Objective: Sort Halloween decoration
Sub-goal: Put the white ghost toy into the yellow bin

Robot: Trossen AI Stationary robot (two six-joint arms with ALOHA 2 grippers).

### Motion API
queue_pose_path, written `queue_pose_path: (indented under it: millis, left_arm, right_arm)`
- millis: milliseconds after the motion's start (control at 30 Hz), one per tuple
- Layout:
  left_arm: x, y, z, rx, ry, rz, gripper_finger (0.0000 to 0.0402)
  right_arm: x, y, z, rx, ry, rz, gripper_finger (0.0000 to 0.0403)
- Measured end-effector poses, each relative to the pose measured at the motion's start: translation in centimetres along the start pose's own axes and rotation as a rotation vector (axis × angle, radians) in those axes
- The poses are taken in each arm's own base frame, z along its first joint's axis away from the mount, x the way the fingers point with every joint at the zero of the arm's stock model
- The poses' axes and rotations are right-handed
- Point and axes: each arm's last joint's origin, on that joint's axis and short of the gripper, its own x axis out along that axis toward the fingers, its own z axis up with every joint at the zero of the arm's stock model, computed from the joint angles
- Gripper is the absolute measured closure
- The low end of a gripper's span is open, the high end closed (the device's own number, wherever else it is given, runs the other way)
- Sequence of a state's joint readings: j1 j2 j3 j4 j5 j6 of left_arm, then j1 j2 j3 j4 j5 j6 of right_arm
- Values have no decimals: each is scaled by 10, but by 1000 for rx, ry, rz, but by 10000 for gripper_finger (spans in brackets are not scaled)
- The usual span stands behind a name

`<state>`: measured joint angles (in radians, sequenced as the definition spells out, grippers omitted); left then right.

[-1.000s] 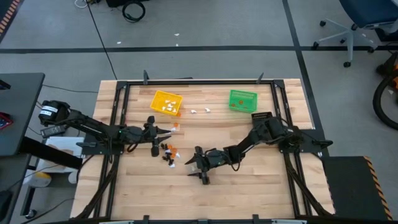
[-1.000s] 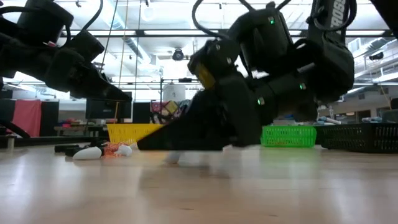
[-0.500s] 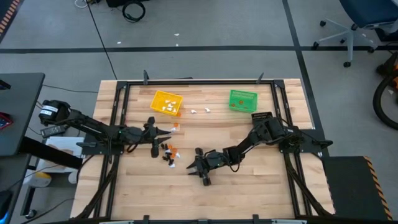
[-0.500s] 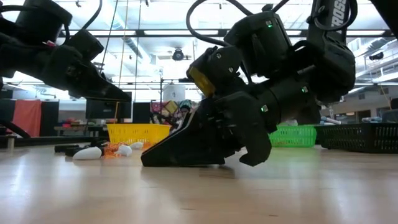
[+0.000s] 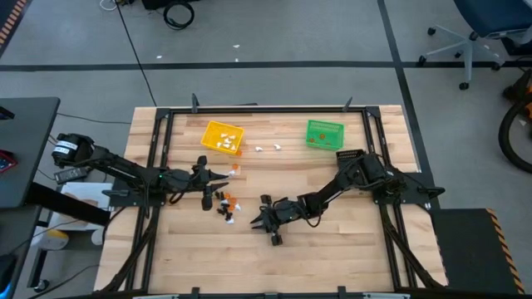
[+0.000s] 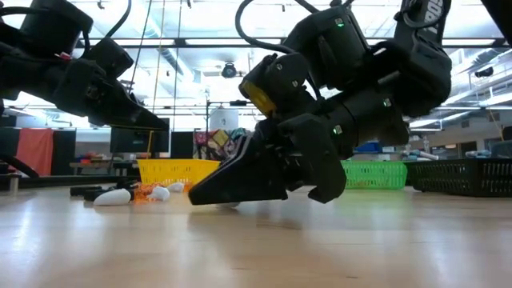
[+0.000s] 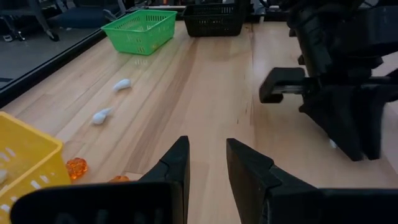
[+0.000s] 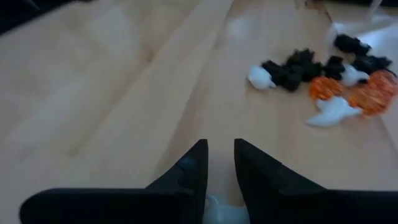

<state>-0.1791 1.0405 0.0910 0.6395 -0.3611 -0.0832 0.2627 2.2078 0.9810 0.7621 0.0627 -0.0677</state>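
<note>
The Halloween decoration is a heap of tiny black, orange and white trinkets [image 5: 224, 203] lying on the wooden table left of centre, also in the right wrist view [image 8: 317, 84]. Just right of the heap, my right gripper [image 5: 256, 221] sits low over the table, shut on one white trinket [image 8: 219, 208]. My left gripper [image 5: 226, 176] hovers beyond the heap, its fingers [image 7: 180, 165] a little apart with nothing between them. Two white trinkets [image 5: 266, 148] lie between the bins, and an orange one [image 7: 76, 167] lies by the yellow bin. My right gripper pinches the white trinket [image 8: 219, 208] between its two fingers, which come in slanting down from the table's right. In the low view a bit of white [image 6: 228, 206] shows under the fingers close to the table top; whether it is lifted clear I cannot tell.
A yellow bin [image 5: 223, 137] with white pieces stands at the far left. A green bin [image 5: 324, 134] is at the far right, with a black bin [image 5: 349, 155] just in front of it. Bare wood stretches along the near side of the table [image 5: 332, 257].
My right gripper has shut its widely spread fingers on a white trinket that lay between them. It has come down slightly towards the table top.
</note>
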Motion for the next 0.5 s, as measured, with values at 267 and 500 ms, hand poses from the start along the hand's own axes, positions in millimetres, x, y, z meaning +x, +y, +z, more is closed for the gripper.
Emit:
queue_pose_path:
  millis: [267, 500]
  left_arm:
    - [0, 0, 0, 0, 0, 0, 320]
    - [0, 0, 0, 1, 0, 9, 320]
  right_arm:
    - [-18, -12, 16, -40, 123, -13, 321]
    - [-35, -25, 31, -84, 197, -99, 322]
